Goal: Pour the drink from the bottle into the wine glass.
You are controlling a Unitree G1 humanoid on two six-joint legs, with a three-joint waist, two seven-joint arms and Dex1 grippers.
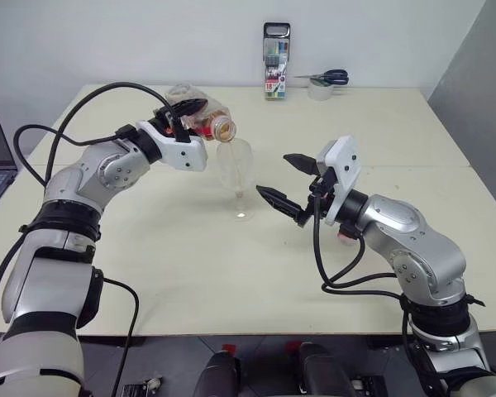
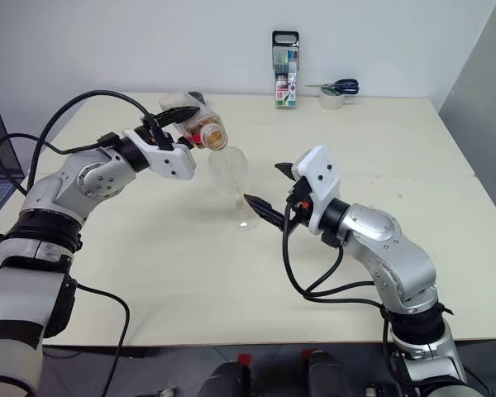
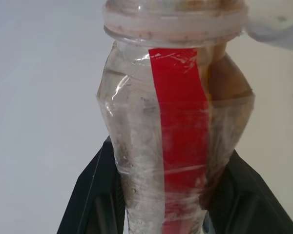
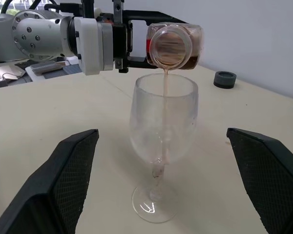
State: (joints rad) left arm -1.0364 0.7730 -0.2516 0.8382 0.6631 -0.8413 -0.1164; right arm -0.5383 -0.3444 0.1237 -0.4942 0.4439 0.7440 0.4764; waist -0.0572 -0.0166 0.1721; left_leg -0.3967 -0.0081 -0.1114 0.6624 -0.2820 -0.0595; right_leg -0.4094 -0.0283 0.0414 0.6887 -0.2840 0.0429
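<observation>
Over wine glass [image 4: 162, 122], left gripper [image 1: 184, 108] clamps tilted bottle [image 4: 175, 46], base hidden, right gripper [image 1: 285, 184] wide, empty.

You've got the bottle [image 1: 200, 118] tipped just above the wine glass [image 1: 237, 169] mid-frame on the table [image 1: 149, 273], marker case [image 1: 275, 62] and scissors [image 1: 322, 78] behind at top.

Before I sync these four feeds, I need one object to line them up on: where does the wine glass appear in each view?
Left eye view: wine glass at centre, under the tilted bottle.
Right eye view: centre-left, its foot near the right end effector.
Left wrist view: I cannot make it out past the bottle.
Right wrist view: centre, between the black fingers, drink streaming in.
Shared landmark: the bottle's open mouth above the rim.
</observation>
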